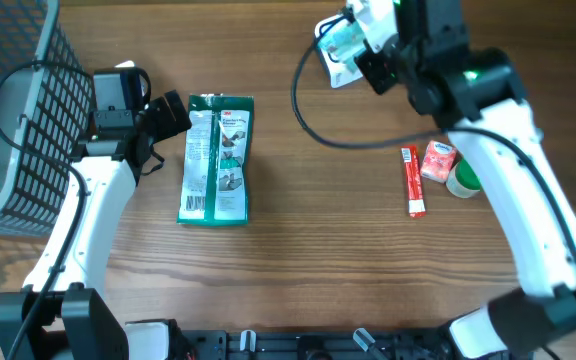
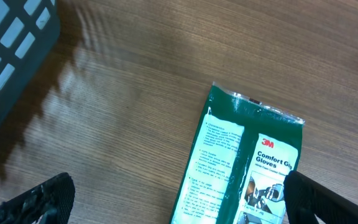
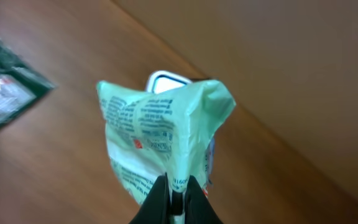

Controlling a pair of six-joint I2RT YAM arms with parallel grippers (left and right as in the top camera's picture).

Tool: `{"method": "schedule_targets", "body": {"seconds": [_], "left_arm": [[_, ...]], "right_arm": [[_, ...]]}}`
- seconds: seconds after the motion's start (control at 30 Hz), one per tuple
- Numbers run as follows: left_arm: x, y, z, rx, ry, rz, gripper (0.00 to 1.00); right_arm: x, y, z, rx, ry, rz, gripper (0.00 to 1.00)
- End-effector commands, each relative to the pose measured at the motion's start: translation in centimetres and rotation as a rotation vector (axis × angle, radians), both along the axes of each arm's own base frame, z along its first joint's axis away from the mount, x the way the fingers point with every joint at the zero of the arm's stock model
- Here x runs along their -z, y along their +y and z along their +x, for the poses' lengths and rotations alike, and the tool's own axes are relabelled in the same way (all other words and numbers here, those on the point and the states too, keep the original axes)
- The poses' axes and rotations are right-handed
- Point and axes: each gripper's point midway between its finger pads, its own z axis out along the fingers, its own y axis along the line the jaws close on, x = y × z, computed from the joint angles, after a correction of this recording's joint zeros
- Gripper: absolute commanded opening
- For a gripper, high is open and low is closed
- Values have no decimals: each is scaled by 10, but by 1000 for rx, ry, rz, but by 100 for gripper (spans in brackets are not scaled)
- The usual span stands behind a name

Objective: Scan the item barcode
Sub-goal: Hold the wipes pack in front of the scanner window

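Scanning step in hand: the right gripper (image 3: 178, 194) is clenched on the lower edge of a pale green packet (image 3: 160, 134), held up over a white corded device, likely the scanner (image 3: 165, 79), at the far side of the bench (image 1: 318, 260); the left gripper (image 1: 173, 114) hangs released beside the gloves pack (image 1: 218, 158). Next, I judge, the packet's barcode must face the scanner; which face carries it I cannot tell.

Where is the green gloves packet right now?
Overhead view: the green gloves packet lies flat on the table, left of centre, just beside the open left end effector, with the mesh basket farther left.
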Motion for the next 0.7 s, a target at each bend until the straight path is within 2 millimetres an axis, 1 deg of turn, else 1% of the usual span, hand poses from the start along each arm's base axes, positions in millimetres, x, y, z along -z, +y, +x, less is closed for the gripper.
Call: {"method": "schedule_targets", "body": {"seconds": [0.0, 0.1, 0.13, 0.2, 0.27, 0.4, 0.47, 0.5, 0.57, 0.67], "left_arm": [[-5, 3, 2, -3, -12, 13, 100], [-5, 3, 2, -3, -12, 13, 100], [-5, 3, 2, -3, -12, 13, 100], [-5, 3, 2, -3, -12, 13, 100], [-5, 3, 2, -3, -12, 13, 100], [-5, 3, 2, -3, -12, 13, 100], [-5, 3, 2, -3, -12, 13, 100], [-5, 3, 2, -3, -12, 13, 100], [-5, 3, 2, -3, -12, 13, 100], [-5, 3, 2, -3, -12, 13, 100]], "right_arm": [[23, -16, 37, 97, -47, -145, 4], [39, -26, 67, 181, -102, -233, 4], [43, -28, 74, 196, -116, -258, 4], [52, -29, 87, 228, -140, -278, 5], [63, -26, 99, 240, -156, -274, 4], [83, -27, 122, 327, -214, -281, 4], [93, -25, 127, 331, -216, -283, 4], [101, -24, 129, 331, -211, -282, 4], [117, -21, 131, 326, -192, -291, 4], [133, -15, 132, 293, -161, -286, 4]]}}
